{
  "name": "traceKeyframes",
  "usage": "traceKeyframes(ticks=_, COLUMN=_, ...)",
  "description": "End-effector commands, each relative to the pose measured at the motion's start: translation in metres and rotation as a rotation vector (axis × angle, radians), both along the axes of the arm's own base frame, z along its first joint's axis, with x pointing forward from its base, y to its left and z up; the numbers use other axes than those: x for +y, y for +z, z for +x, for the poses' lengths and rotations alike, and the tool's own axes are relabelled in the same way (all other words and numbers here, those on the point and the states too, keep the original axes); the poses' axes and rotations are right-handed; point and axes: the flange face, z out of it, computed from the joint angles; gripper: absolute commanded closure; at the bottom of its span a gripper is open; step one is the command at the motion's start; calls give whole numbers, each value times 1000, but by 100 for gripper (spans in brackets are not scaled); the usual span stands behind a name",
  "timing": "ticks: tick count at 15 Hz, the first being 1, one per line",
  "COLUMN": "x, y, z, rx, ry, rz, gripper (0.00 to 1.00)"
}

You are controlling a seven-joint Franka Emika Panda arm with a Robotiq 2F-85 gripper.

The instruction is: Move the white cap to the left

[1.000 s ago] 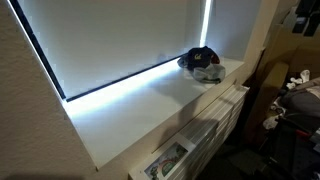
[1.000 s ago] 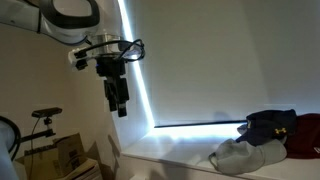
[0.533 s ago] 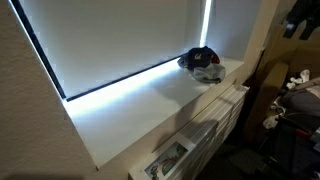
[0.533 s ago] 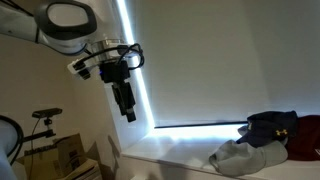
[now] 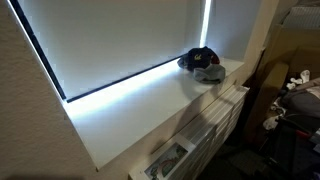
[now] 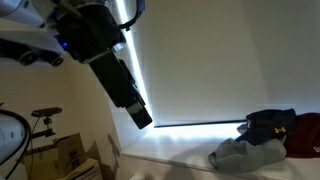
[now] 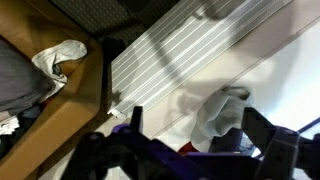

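The white cap (image 5: 211, 74) lies crumpled at the far end of the white window sill (image 5: 130, 110), in front of a dark navy cap (image 5: 201, 58) with a dark red cap beside it. Both also show in an exterior view, the white cap (image 6: 245, 155) low and the dark cap (image 6: 270, 125) behind it. My gripper (image 6: 139, 115) hangs in the air well away from them. In the wrist view its two fingers are spread and empty, and between the gripper's fingers (image 7: 200, 132) the white cap (image 7: 215, 112) shows far below, partly over the dark cap (image 7: 228, 141).
A white ribbed radiator (image 5: 215, 115) runs under the sill and also shows in the wrist view (image 7: 180, 50). A closed blind (image 5: 120, 35) backs the sill. Clothes and clutter (image 5: 295, 95) lie past the sill's end. A small camera on a stand and boxes (image 6: 50, 145) stand below the arm.
The arm has swung toward the caps, and now looms larger in an exterior view. The caps have not moved.
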Motion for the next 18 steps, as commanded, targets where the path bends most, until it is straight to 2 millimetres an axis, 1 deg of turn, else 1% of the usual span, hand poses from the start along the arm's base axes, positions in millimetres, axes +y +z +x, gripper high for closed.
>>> traceKeyframes(ticks=1, x=3, y=2, z=5, rx=3, ry=9, rz=-2, gripper=0)
traceKeyframes(ticks=3, x=9, y=4, z=14, rx=13, ry=21, rz=-10, gripper=0)
traceKeyframes(ticks=4, x=4, y=7, z=13, rx=-21, ry=9, rz=3, gripper=0)
traceKeyframes(ticks=5, x=-1, y=13, z=18, rx=-35, ry=7, rz=9, gripper=0)
traceKeyframes(ticks=6, x=-2, y=22, z=37, rx=-14, ry=32, rz=7, gripper=0)
traceKeyframes(ticks=8, x=10, y=38, z=88, rx=32, ry=73, rz=-49, gripper=0)
traceKeyframes(ticks=9, x=15, y=41, z=104, rx=71, ry=112, rz=-73, gripper=0)
traceKeyframes(ticks=10, x=29, y=44, z=133, rx=111, ry=143, rz=-106, gripper=0)
traceKeyframes(ticks=12, x=50, y=44, z=182, rx=182, ry=199, rz=-155, gripper=0)
traceKeyframes(ticks=13, x=57, y=39, z=203, rx=220, ry=222, rz=-174, gripper=0)
traceKeyframes(ticks=14, x=59, y=32, z=221, rx=260, ry=247, rz=-189, gripper=0)
traceKeyframes(ticks=16, x=53, y=9, z=246, rx=337, ry=293, rz=-180, gripper=0)
traceKeyframes(ticks=17, x=44, y=-5, z=247, rx=366, ry=316, rz=-150, gripper=0)
traceKeyframes(ticks=18, x=35, y=-17, z=241, rx=384, ry=339, rz=-120, gripper=0)
